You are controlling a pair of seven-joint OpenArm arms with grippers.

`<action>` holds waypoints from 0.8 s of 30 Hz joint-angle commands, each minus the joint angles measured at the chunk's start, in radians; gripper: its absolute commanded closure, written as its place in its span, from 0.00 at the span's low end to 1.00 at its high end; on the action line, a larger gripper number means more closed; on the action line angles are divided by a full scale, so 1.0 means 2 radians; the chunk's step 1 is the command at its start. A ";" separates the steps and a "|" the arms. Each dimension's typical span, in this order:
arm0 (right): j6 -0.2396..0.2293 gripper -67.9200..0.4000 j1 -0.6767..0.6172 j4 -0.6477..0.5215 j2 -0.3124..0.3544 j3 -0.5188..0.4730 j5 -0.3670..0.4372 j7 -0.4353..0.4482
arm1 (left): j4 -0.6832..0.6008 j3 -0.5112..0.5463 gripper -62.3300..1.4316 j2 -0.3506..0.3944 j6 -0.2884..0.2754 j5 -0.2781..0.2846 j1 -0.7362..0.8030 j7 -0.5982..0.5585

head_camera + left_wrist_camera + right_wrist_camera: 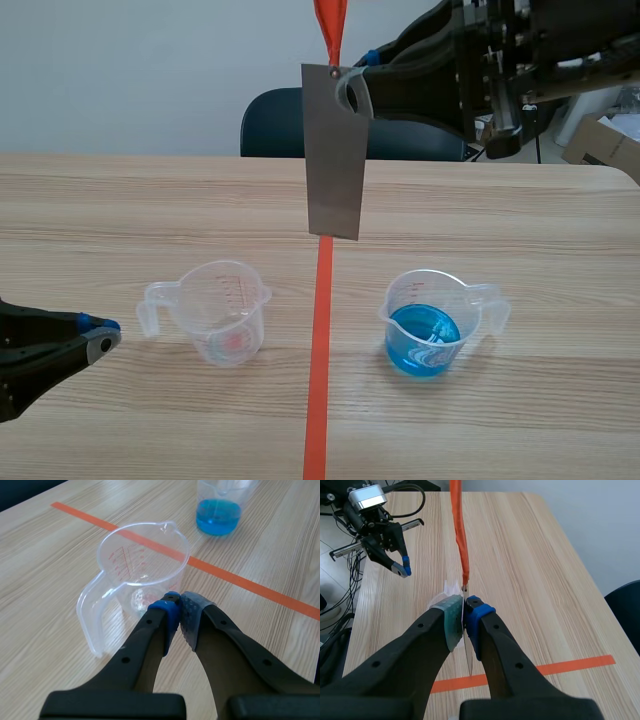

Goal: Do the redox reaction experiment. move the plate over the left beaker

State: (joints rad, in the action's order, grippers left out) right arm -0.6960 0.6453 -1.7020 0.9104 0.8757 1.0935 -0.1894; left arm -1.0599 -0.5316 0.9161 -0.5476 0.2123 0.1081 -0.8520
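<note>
A grey metal plate hangs upright in the air over the orange tape line, between the two beakers and higher than both. My right gripper is shut on its top corner; in the right wrist view the plate shows edge-on between the pads of that gripper. The left beaker is clear and empty, with red markings. My left gripper is in the air beside the beaker's handle, apart from it. Its fingers meet with nothing between them, and the gripper points at the empty beaker.
A second beaker holding blue liquid stands right of the tape line; it also shows ahead of the left gripper. A dark chair stands behind the table's far edge. A cardboard box sits at the far right.
</note>
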 commanded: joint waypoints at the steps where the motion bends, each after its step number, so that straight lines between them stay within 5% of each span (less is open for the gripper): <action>1: 0.000 0.98 0.011 -0.004 -0.010 -0.017 0.009 -0.003 | -0.007 0.011 0.93 0.000 0.015 0.005 0.022 -0.014; 9: 0.001 0.98 0.011 -0.003 -0.085 -0.044 0.009 -0.068 | -0.006 0.057 0.93 -0.004 0.095 0.005 0.150 -0.112; 13: 0.027 0.98 0.011 -0.003 -0.129 -0.049 0.009 -0.104 | -0.003 0.085 0.93 -0.029 0.132 0.004 0.196 -0.160; 19: 0.048 0.98 0.011 -0.003 -0.192 -0.051 0.009 -0.159 | 0.027 0.140 0.93 -0.106 0.135 -0.016 0.227 -0.210; 24: 0.069 0.98 0.010 -0.003 -0.235 -0.051 0.009 -0.197 | 0.042 0.179 0.93 -0.175 0.135 -0.074 0.239 -0.225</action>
State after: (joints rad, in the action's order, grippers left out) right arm -0.5735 0.6449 -1.7020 0.4442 0.7891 1.0985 -0.5915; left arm -0.9607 -0.1711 0.5789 -0.2806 0.0723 0.5846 -1.2881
